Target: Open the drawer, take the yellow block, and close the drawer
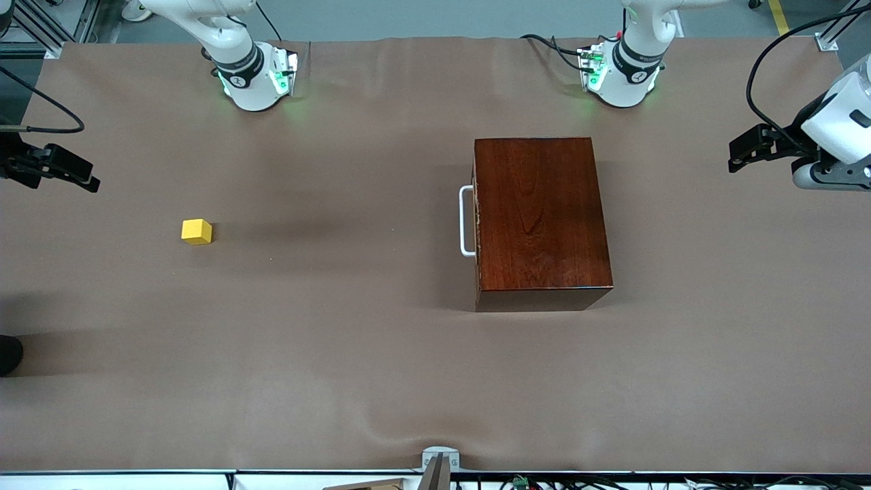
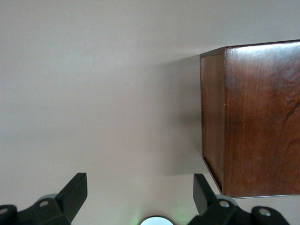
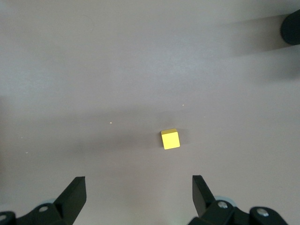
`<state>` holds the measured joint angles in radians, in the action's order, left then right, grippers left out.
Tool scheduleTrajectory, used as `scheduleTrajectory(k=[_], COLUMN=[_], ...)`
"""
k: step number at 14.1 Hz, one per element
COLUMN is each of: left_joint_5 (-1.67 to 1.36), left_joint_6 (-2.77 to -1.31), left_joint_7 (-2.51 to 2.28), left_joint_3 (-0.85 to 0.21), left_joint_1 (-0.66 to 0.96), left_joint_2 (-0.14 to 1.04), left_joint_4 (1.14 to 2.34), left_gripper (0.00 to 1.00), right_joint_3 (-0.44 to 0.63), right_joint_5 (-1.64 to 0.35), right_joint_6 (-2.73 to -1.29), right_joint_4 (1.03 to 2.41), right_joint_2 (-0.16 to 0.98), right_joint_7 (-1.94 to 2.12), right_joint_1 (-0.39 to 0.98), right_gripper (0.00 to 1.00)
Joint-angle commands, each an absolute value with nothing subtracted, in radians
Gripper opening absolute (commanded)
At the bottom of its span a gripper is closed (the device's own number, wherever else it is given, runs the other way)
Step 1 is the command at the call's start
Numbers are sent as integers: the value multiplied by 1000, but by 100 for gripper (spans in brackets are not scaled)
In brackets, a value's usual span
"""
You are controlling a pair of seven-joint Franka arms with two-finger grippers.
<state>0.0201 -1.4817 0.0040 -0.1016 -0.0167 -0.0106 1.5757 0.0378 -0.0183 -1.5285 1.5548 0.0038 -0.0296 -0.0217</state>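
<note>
The drawer (image 1: pixel 476 221) sat shut in its wooden box (image 1: pixel 541 218), its contents hidden. The yellow block (image 1: pixel 196 231) lay on the worktop (image 1: pixel 340 354), well apart, toward the right arm's end. Left hand (image 1: pixel 738 151) and right hand (image 1: pixel 85 178) hovered wide open, empty.

Both arms are glossy white with rounded shells. Each base (image 1: pixel 255 82) carries a black ring marked with a small white symbol and glows green at its side; black cables run to the left arm's base (image 1: pixel 622 75). The left gripper (image 1: pixel 745 151) is matte black on a white and grey wrist, with a black cable looping above it. The right gripper (image 1: pixel 64 170) is black too. Up close, its fingers (image 3: pixel 75 194) are angular black blocks with small silver screws at their roots.
</note>
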Motion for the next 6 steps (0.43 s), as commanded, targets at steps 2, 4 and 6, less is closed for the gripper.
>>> scheduleTrajectory(k=[2,4,6], left_joint_5=[28,28,28], left_joint_6=[-1491,-1491,-1491], left_joint_7=[15,12,12], left_joint_3=[-106,-106,-106], left_joint_1=[-21,-20,-20], left_joint_2=[-14,-14,-12], left_joint_4=[1585,1585,1585], left_gripper=[100,100,100], right_joint_3=[43,41,41], right_joint_5=[-41,-40,-40], right_joint_6=[-1516,-1514,-1516], right_joint_4=[1555,1555,1554], right_joint_2=[-6,-6,-6], right_joint_7=[-95,-107,-97], right_joint_1=[-18,-15,-17], right_gripper=[100,100,100])
